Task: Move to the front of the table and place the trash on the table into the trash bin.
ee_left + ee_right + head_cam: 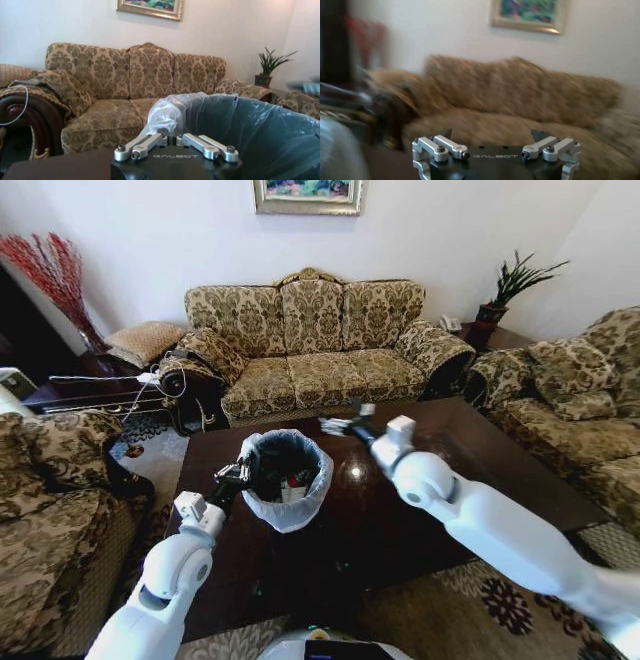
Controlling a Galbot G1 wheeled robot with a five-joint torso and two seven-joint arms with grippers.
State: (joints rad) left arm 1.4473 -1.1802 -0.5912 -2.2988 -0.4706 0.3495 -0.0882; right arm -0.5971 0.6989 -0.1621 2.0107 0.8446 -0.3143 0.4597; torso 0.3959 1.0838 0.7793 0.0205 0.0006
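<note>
The bin [286, 480] is held above the table [480, 470], toward its left half, lined with a white bag folded over the rim; dark and red-and-white items of trash [292, 480] lie inside it, too small to tell apart.

The left gripper [238, 473] sits at the bin's left rim; in the left wrist view the gripper [172, 139] has its fingers drawn together on a bunched fold of the bag [165, 112] (the fold rises directly from between the linkages); the bin's liner [260, 131] curves away beside it.

The right gripper [335, 423] is held above the table, just beyond the bin's far rim and to its right, pointing toward the sofa [315, 345]; the arm reaches in diagonally from the lower right. In the right wrist view the gripper [496, 157] has its linkages spread wide, the fingers apart and nothing between them; the view is blurred, with the sofa [520, 97] and a framed picture [530, 15] behind.

The table surface below the bin is glossy and dark; a potted plant [505, 290] stands on a side table beyond the table's far right corner.
</note>
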